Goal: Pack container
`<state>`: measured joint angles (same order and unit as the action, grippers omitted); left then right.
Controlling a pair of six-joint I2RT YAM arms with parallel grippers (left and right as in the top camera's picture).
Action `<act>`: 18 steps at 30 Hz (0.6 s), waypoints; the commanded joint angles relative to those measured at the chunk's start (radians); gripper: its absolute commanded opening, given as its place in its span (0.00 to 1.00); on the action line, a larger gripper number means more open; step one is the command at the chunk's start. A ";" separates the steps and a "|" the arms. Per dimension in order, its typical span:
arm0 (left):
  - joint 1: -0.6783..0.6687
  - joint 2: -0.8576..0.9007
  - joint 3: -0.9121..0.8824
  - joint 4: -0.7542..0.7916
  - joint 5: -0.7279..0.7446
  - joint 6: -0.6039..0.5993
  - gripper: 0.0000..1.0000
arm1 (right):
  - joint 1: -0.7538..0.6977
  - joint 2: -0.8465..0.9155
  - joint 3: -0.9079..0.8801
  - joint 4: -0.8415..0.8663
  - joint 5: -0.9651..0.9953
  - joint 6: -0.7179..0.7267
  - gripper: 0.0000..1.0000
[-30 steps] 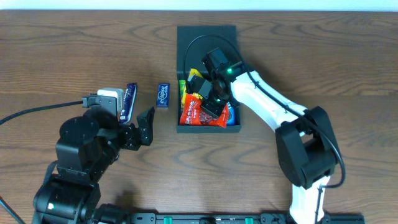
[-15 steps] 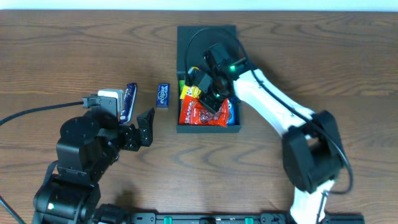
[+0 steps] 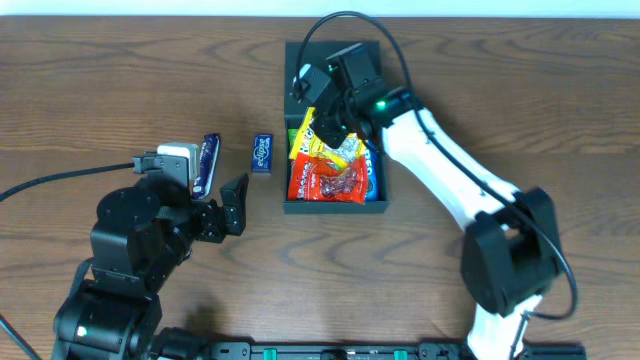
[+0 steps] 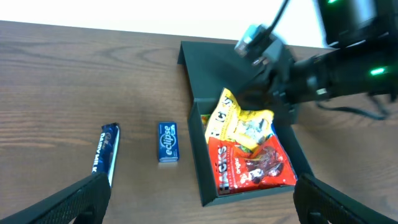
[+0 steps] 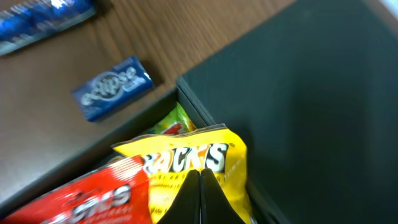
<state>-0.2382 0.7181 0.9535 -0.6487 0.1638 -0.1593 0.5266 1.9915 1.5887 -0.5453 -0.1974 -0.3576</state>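
Note:
The dark teal container point(image 3: 333, 207) stands open at the table's middle, its lid point(image 3: 300, 55) lying flat behind. Inside lie a yellow packet point(image 3: 335, 150), a red packet point(image 3: 328, 182), a blue one point(image 3: 371, 180) and a green one point(image 3: 293, 135). My right gripper point(image 3: 322, 128) is shut, its tips over the yellow packet's point(image 5: 186, 162) far end near the hinge point(image 5: 200, 171); nothing shows between the fingers. My left gripper point(image 3: 232, 203) is open and empty, left of the container's wall point(image 4: 194, 143), with its fingers wide apart point(image 4: 199, 199).
A small blue Eclipse gum pack point(image 3: 262, 153) lies on the table just left of the container, also in the left wrist view point(image 4: 166, 142). A long blue bar point(image 3: 208, 163) lies further left. The right arm and its cable arch over the lid.
My right gripper has moved away from the red packet toward the hinge end of the container, uncovering the yellow packet. The left arm has not moved.

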 commanded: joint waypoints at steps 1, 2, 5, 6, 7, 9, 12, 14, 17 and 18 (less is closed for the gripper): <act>0.002 -0.002 0.013 -0.002 -0.010 0.010 0.95 | -0.005 0.063 0.001 0.028 0.007 0.013 0.01; 0.002 -0.002 0.013 -0.002 -0.010 0.010 0.95 | -0.005 0.088 0.001 0.046 0.007 0.013 0.01; 0.002 -0.002 0.013 -0.002 -0.010 0.010 0.95 | -0.005 0.142 0.001 0.072 0.006 0.014 0.01; 0.002 -0.002 0.013 -0.002 -0.010 0.010 0.95 | -0.004 0.161 0.001 0.074 0.006 0.014 0.01; 0.002 -0.002 0.013 -0.002 -0.010 0.010 0.95 | -0.003 0.171 0.001 0.074 0.006 0.013 0.01; 0.002 -0.002 0.013 -0.002 -0.010 0.010 0.95 | -0.003 0.195 0.001 0.073 0.006 0.014 0.01; 0.002 -0.002 0.013 -0.002 -0.011 0.010 0.95 | -0.002 0.221 0.001 0.075 0.004 0.013 0.01; 0.002 -0.002 0.013 -0.002 -0.011 0.010 0.95 | -0.002 0.233 0.001 0.081 -0.013 0.013 0.01; 0.002 -0.002 0.013 -0.002 -0.011 0.010 0.95 | -0.001 0.231 0.002 0.090 -0.018 0.013 0.01; 0.002 -0.002 0.013 -0.002 -0.011 0.010 0.95 | 0.000 0.227 0.003 0.094 -0.020 0.013 0.01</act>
<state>-0.2382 0.7181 0.9535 -0.6491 0.1638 -0.1593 0.5266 2.1822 1.5944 -0.4461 -0.2104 -0.3569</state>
